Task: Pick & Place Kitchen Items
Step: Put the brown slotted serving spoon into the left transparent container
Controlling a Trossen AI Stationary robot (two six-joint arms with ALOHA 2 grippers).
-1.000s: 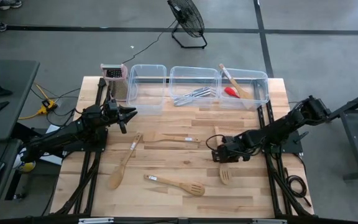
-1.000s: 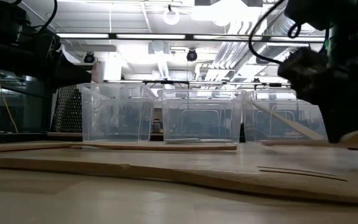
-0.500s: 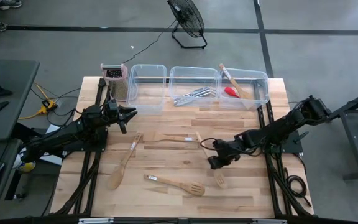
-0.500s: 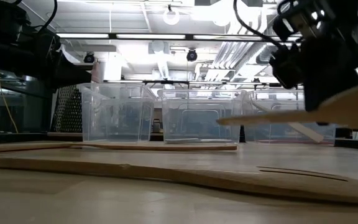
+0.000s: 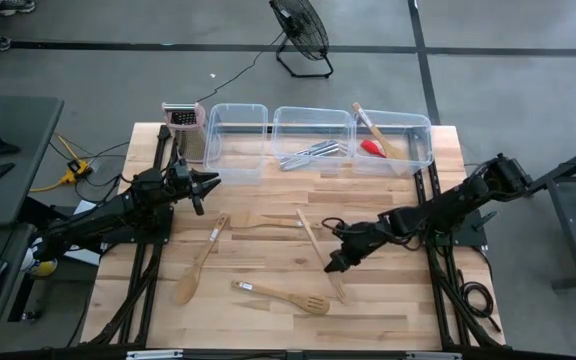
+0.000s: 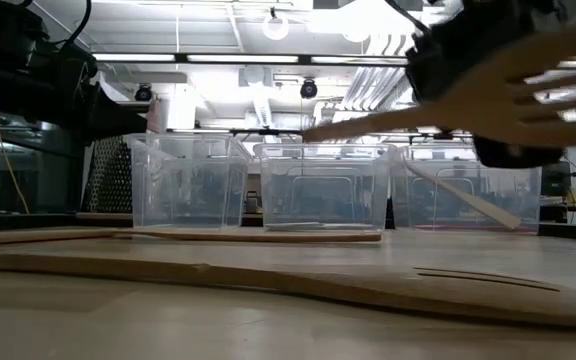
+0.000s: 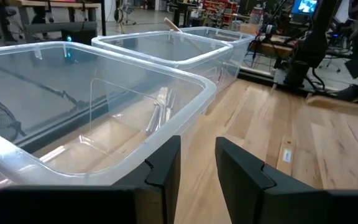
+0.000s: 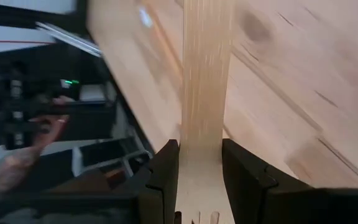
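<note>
My right gripper (image 5: 334, 258) has lifted the slotted wooden spatula (image 5: 320, 255) clear of the table (image 5: 388, 320). A second ago it lay flat under my fingers near the right edge; now it hangs in the air over the middle of the board, handle pointing toward the tubs and slotted blade toward the near edge. In the right wrist view the fingers (image 8: 166, 171) are pinched on either side of the handle (image 8: 205, 74), just above the slots. The low view shows the blade (image 6: 538, 95) raised and tilted, well above the wood.

So the pick is done and the carry has begun. I still have to turn toward the clear tubs (image 5: 313, 135) at the far side; the right tub (image 5: 420, 140) already holds a red spatula (image 5: 371, 147) and a wooden one, which is probably where this belongs, though I cannot be sure.

My left gripper (image 5: 206, 183) waits near the left tub (image 7: 92, 93), fingers slightly apart and holding nothing. Three more wooden utensils lie on the table: a spoon (image 5: 200, 260), a slotted spoon (image 5: 283, 297) and a slim one (image 5: 278, 222).
</note>
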